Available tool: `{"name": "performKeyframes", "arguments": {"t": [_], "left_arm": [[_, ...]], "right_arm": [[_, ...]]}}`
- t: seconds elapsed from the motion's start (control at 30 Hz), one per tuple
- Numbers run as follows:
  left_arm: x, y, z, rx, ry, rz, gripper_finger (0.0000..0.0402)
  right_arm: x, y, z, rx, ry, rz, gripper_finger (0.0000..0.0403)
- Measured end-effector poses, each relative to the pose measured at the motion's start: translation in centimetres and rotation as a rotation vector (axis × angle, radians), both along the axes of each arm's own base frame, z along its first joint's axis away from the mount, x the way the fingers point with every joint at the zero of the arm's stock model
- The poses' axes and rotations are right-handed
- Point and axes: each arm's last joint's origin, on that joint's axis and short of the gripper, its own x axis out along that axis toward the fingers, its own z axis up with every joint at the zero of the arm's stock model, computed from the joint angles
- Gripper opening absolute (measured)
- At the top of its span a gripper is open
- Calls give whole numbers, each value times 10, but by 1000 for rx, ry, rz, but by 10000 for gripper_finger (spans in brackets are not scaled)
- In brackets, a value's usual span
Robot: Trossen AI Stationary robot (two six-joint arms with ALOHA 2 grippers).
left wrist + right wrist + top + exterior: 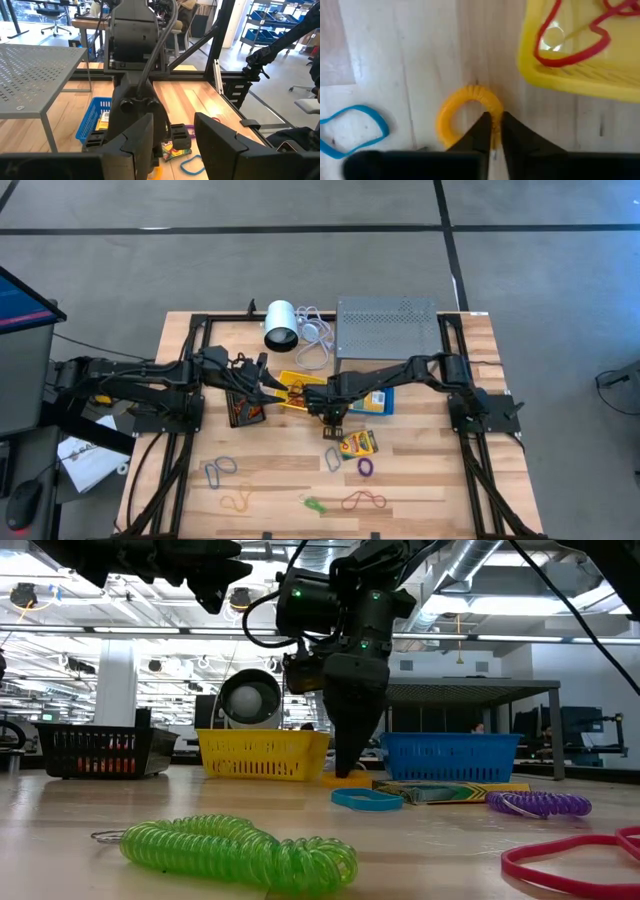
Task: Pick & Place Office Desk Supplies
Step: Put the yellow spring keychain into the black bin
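Your right pincer [493, 131] is down on the bench [420, 480], just in front of the yellow tray [580, 60]. Its fingers are pinched nearly together on the rim of the orange ring [470, 107], which lies flat on the wood. The ring is not lifted. In the low view the same pincer [350, 765] points straight down with its tips at the bench surface.

Your left pincer [172, 142] hangs above the bench between the black tray [245, 408] and the yellow tray [298, 388], fingers part open, nothing between them.

Where the supplies are:
- The yellow tray holds a red band [570, 42].
- A blue band [352, 130] lies on the wood near the orange ring, apart from it.
- A crayon box [357, 443] sits just in front of the right pincer, with a purple coil ring [365, 467] beside it.
- The blue tray [375, 400] is under the right arm; I can't tell what's in it.
- Along the front: a blue band [220, 470], an orange band [237, 501], a green coil [315, 505] and a red band [362, 500], all well apart from each other.

At the back are the white cylinder [280, 325] with its cable and the grey rack [388, 330].
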Motion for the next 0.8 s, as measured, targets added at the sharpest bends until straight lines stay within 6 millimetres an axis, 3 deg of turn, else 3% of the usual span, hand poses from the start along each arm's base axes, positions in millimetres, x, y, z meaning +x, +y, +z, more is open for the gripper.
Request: {"name": "performKeyframes", "arguments": {"t": [0.07,0.47,0.8], "left_arm": [[0,0,0,0,0,0,140],[0,0,0,0,1,0,140],[0,0,0,-1,0,0,140]], "right_arm": [[-1,-1,0,0,6,-4,10],[-4,2,0,-1,39,-5,2],[0,14,24,-72,50,23,1]]}}
